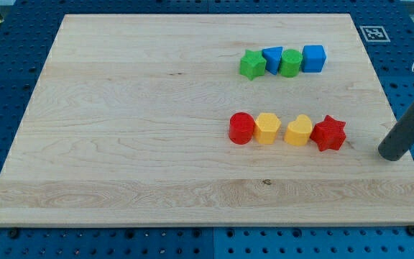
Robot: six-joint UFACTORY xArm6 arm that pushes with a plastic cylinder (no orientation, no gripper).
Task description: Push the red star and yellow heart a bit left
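Red star (329,133) touches the yellow heart (298,132) right of centre; my tip (391,155), a bare tool grasping nothing, should push leftward squarely at star height.

A pale wooden board (135,115) with lengthwise grain fills most of the view, evenly lit, with a small dark knot near its lower middle. It lies on a blue table (6,43) dotted with rows of holes. A black-and-white square marker (373,32) sits at the board's upper right corner.
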